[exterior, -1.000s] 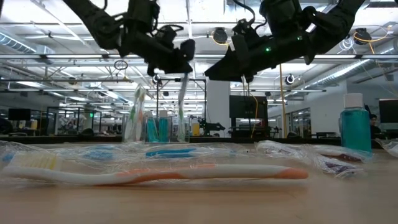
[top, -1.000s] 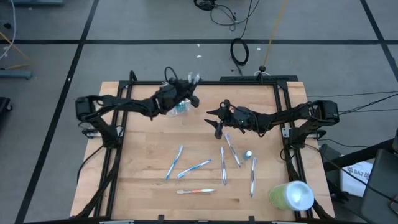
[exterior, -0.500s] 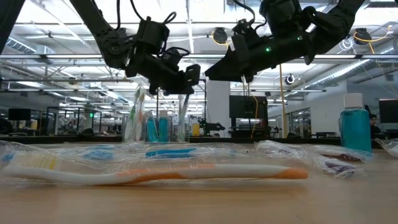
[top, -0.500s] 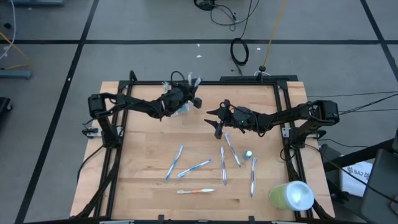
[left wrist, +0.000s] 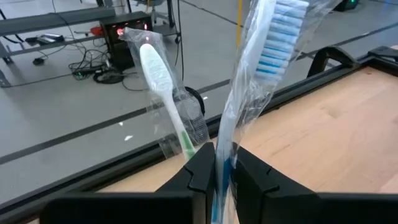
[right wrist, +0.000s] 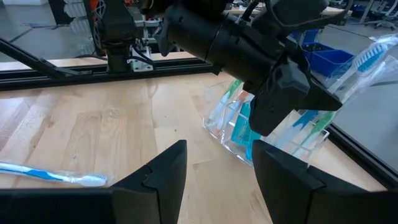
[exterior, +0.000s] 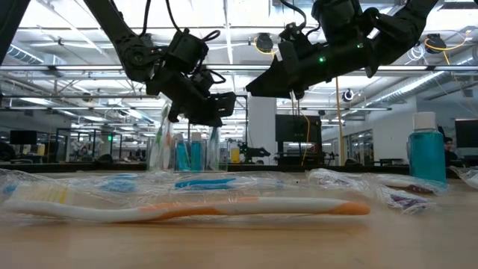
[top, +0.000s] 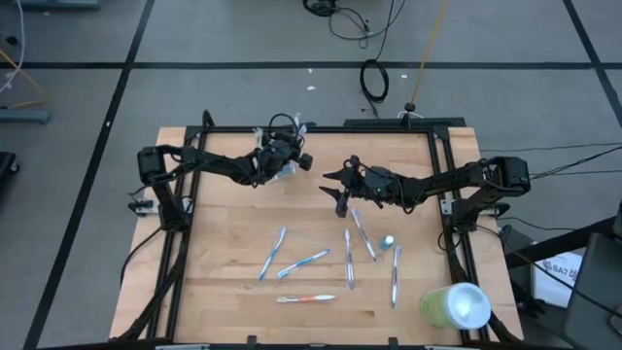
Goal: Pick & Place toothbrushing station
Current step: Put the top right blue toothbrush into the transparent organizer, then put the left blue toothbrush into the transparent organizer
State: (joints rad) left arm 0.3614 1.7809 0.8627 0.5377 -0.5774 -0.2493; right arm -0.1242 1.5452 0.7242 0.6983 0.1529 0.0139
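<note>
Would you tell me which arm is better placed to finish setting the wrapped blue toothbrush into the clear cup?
Left. Its tool is shut on the wrapped blue toothbrush directly above the clear cup; the right tool hangs open and empty.

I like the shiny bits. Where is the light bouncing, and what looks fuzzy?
Low view: the wrapped orange toothbrush up front glints off its crinkly plastic, and the ceiling lights glare behind. Left wrist view: the left pincer pinches a wrapped blue toothbrush whose wrapper shines; its own fingers look soft. High view: even light, faint shadows.
</note>
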